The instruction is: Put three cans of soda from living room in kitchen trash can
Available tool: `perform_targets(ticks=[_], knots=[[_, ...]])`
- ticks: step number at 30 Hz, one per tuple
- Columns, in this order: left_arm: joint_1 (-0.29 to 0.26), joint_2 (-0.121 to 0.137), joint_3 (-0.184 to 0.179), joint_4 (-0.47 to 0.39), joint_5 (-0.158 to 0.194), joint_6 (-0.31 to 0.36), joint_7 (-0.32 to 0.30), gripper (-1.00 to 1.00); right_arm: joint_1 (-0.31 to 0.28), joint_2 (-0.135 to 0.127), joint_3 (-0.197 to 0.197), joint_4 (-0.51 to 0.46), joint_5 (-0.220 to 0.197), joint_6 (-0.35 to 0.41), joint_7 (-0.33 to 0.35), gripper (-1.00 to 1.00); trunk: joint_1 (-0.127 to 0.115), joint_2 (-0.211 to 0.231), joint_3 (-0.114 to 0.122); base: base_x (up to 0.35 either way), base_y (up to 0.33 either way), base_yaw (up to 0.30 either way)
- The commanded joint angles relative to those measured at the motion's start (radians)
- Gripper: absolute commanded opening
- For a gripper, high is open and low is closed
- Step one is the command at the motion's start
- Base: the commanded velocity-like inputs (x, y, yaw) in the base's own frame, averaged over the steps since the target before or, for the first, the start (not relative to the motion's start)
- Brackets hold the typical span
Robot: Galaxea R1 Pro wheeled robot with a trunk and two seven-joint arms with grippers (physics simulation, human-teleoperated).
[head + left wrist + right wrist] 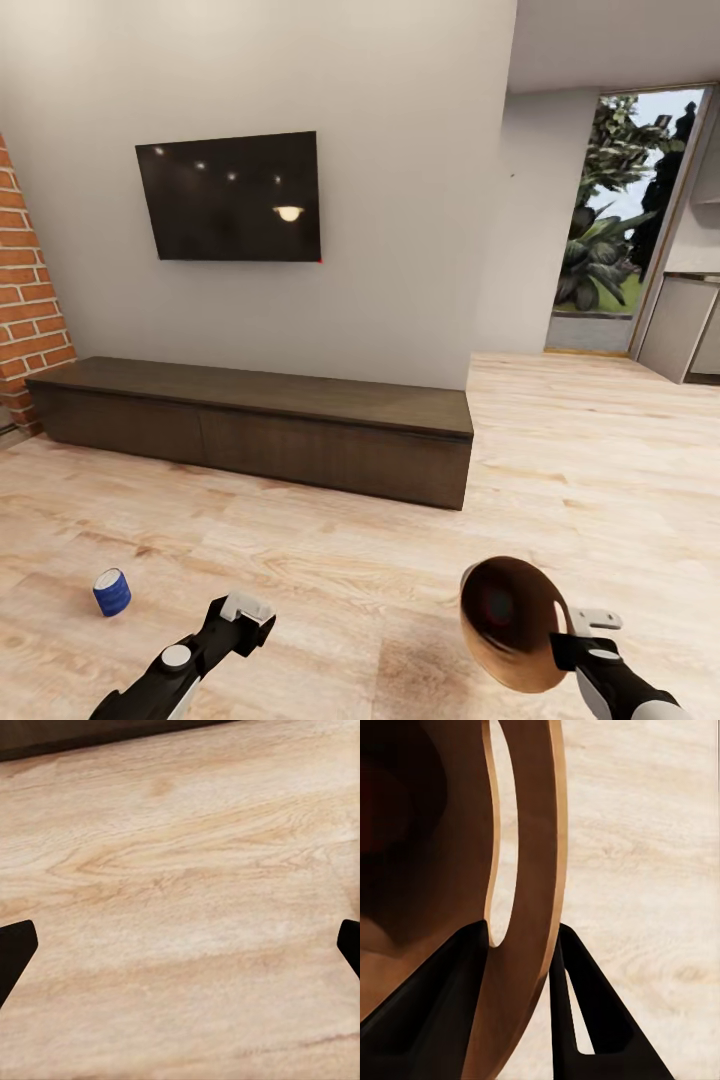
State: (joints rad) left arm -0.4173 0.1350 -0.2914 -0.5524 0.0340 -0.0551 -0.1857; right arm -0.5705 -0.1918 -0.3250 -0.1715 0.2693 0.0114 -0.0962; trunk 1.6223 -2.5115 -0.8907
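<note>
Blue soda can (112, 591) upright on the wood floor (560, 470), near my left gripper (248, 612), whose fingers are spread wide with nothing between (floor beyond them). Low bench (260, 425) under the TV (231, 197). My right gripper (521, 967) is clamped on the trash can (512, 622) rim, its mouth tilted toward me.

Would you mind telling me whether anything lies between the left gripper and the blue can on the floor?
Nothing visible does: bare wood floor separates the open left gripper from the blue can.
</note>
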Motion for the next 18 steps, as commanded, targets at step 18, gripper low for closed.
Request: perform_targets(ticks=[18], knots=[[0.0,0.0,0.0,0.002,0.001,-0.013,0.001,1.0,0.0,0.0,-0.014,-0.002,-0.002,-0.001,0.004,-1.0,-0.001,0.0,0.008,0.0,0.0,0.0]])
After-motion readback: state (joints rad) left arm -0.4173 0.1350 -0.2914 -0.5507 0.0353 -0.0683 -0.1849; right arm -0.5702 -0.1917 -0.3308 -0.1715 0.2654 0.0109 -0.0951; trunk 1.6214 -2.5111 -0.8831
